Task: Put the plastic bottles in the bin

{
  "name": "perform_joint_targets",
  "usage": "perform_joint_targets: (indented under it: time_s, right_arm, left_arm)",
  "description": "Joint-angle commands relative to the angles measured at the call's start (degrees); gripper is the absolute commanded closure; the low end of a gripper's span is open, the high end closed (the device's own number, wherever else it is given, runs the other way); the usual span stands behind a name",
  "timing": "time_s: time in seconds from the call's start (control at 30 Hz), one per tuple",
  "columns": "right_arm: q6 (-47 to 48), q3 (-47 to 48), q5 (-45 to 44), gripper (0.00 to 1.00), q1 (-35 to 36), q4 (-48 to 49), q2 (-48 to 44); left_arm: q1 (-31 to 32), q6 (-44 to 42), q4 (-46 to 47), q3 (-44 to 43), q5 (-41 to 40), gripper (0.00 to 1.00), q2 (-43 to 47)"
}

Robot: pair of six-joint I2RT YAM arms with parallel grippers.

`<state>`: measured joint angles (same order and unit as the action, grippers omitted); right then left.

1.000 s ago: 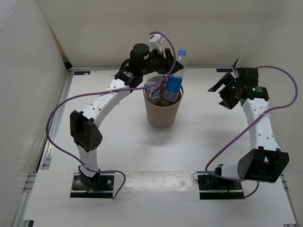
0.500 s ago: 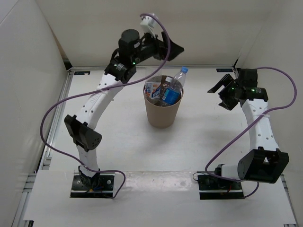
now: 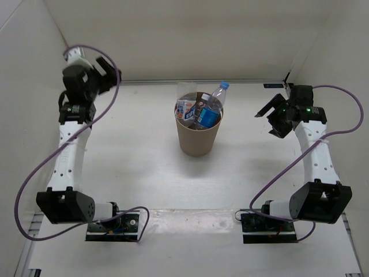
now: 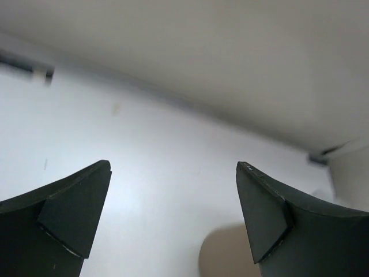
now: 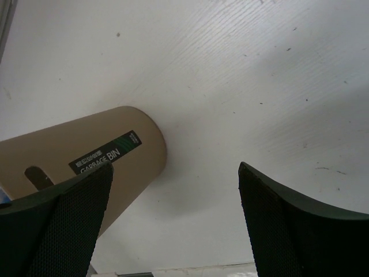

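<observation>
The tan bin (image 3: 199, 138) stands mid-table, and the plastic bottles are inside it. A blue-labelled bottle (image 3: 211, 111) leans out over the rim, cap up. A white-and-blue-labelled one (image 3: 185, 107) is beside it, with a clear bottle (image 3: 188, 90) behind. My left gripper (image 3: 110, 72) is open and empty, raised at the far left, well away from the bin. In the left wrist view the left gripper (image 4: 173, 213) points towards a white wall. My right gripper (image 3: 270, 118) hangs open and empty to the right of the bin. In the right wrist view the right gripper (image 5: 173, 225) is open, with the bin (image 5: 92, 156) beside its left finger.
White walls close the table in on the left, back and right. A metal rail (image 3: 52, 190) runs along the left edge. Purple cables loop off both arms. A blurred tan patch (image 4: 225, 254) sits at the bottom of the left wrist view.
My left gripper let go of the blue-labelled bottle above the bin and it dropped in. That arm then swung away to the far left. The right arm has barely moved.
</observation>
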<state>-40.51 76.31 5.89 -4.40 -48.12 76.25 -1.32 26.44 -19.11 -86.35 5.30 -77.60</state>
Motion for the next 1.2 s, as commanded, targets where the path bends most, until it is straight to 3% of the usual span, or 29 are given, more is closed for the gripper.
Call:
perform_joint_targets:
  time_s: [0.0, 0.07, 0.13, 0.17, 0.27, 0.4, 0.57, 0.67, 0.9, 0.93, 1.0, 1.03, 1.1, 1.17]
  right_arm:
    - [-1.8, 4.2, -3.8, 0.10, -0.8, -3.4, 1.3]
    - [-2.6, 5.5, -3.7, 0.10, -0.7, -3.9, 2.9]
    - [-3.3, 6.0, -3.3, 0.10, -0.3, -3.3, 3.0]
    - [-3.5, 5.4, -2.9, 0.10, -0.4, -3.1, 3.1]
    - [-2.7, 3.6, 2.3, 0.10, -1.2, 0.3, 2.3]
    - [-2.3, 1.4, 6.7, 0.10, -1.5, 3.1, 2.2]
    - [-1.2, 2.2, 7.7, 0.10, -2.2, 3.6, 2.2]
    - [-1.4, 1.7, 7.8, 0.10, -2.6, 3.7, 2.2]
    - [-2.3, 1.6, 9.5, 0.10, -4.2, 4.8, 3.1]
    - [-2.3, 1.8, 9.6, 0.10, -4.2, 4.7, 3.4]
    - [-2.3, 2.0, 10.3, 0.10, -4.4, 4.5, 4.0]
    - [-2.5, 1.9, 10.3, 0.10, -4.3, 4.4, 4.3]
    - [-2.6, 1.8, 10.5, 0.10, -4.5, 4.1, 5.2]
    - [-3.0, 1.7, 10.6, 0.10, -4.6, 4.1, 6.3]
  left_arm:
    - [1.8, 0.9, -9.6, 9.5, -5.0, 0.00, 4.0]
    - [1.8, 1.4, -9.1, 12.6, -5.0, 0.00, 5.9]
    - [1.8, 4.2, -12.2, 16.7, -9.0, 0.00, 7.2]
    - [1.8, 4.9, -14.1, 17.7, -14.7, 0.00, 7.5]
    - [1.8, 2.1, -14.8, 20.8, -17.5, 0.00, 8.4]
    - [-0.3, 9.2, -19.4, 25.9, -22.9, 0.00, 8.0]
    - [-13.2, 11.4, -19.7, 34.2, -15.9, 0.00, 8.4]
    - [-13.7, 7.2, -17.9, 34.7, -14.8, 0.00, 8.4]
    - [-13.7, 7.2, -9.3, 33.7, -5.5, 0.02, 5.4]
    - [-13.8, 4.3, -4.8, 33.5, 3.7, 0.04, 4.7]
    - [-13.7, 4.6, -1.6, 33.5, 8.1, 0.00, 4.2]
    - [-13.7, 6.4, 5.6, 34.4, 12.1, 0.00, 4.2]
    - [-13.7, 8.5, 12.7, 35.0, 14.7, 0.00, 3.8]
    - [-13.7, 8.0, 13.5, 34.6, 15.8, 0.00, 3.3]
